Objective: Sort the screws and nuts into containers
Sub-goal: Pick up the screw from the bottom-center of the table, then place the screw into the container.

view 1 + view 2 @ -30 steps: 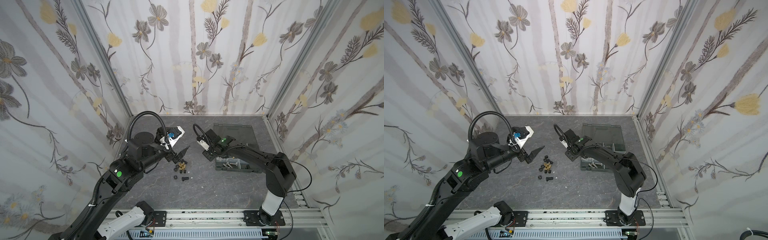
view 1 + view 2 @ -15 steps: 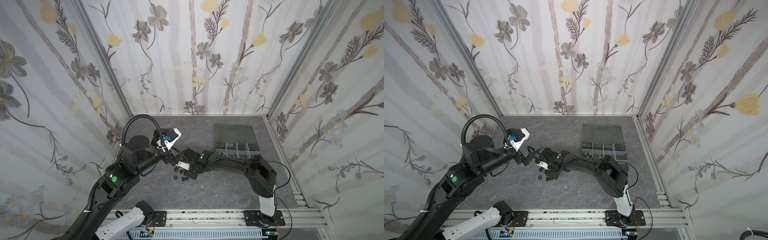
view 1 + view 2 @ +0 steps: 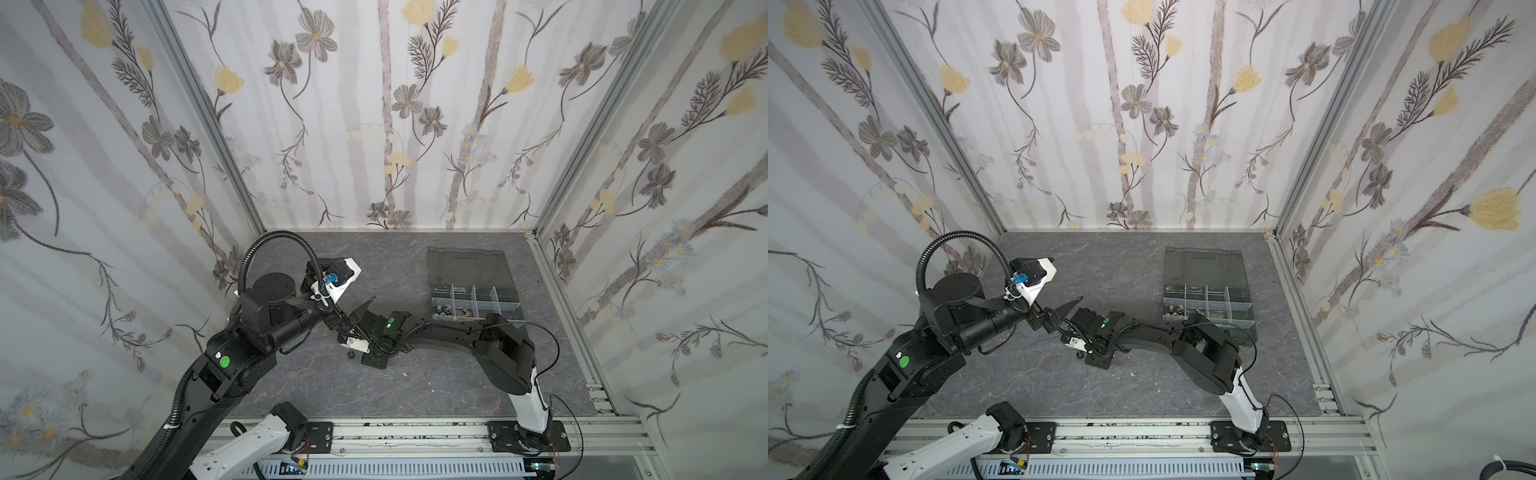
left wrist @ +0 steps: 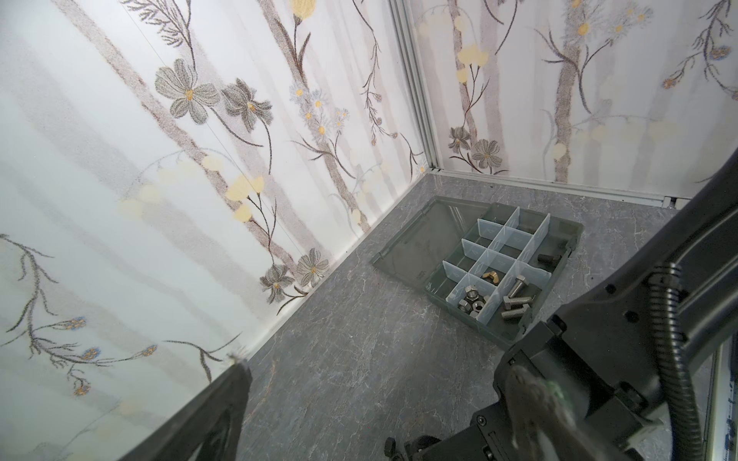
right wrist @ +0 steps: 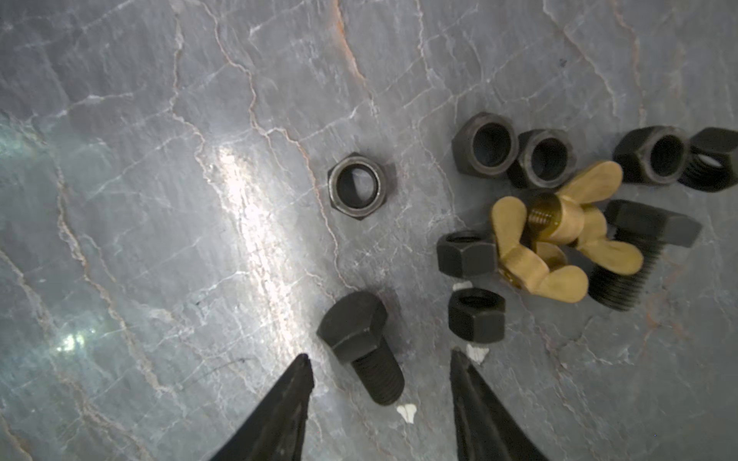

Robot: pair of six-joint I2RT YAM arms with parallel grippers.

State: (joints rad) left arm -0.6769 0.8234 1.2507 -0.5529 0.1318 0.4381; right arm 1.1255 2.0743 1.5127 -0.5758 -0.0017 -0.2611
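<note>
**Sorting table: hardware and tools as they stand**

- Right gripper (image 5: 380, 356): low over the middle of the grey table (image 3: 415, 386), tips spread. A black bolt (image 5: 361, 347) lies flat with its shank between them. Neither tip seems to touch it, though the close view leaves that unsure.
- Loose pile: two brass wing nuts (image 5: 559, 239) lie tangled together just beside that bolt, with black nuts (image 5: 485, 145) around them. A second black bolt (image 5: 639, 255) touches the wing nuts. One grey nut (image 5: 360, 185) lies apart from the cluster.
- Left gripper (image 4: 379, 369): raised close beside the right arm's wrist, fingers wide apart.
- Box (image 3: 467, 266): far right, lid laid open toward the far wall. Silver nuts (image 4: 471, 303) and silver bolts (image 4: 515, 299) sit in neighbouring compartments. A lone wing nut (image 4: 490, 276) and a lone dark bolt (image 4: 548, 259) each have their own.
</note>
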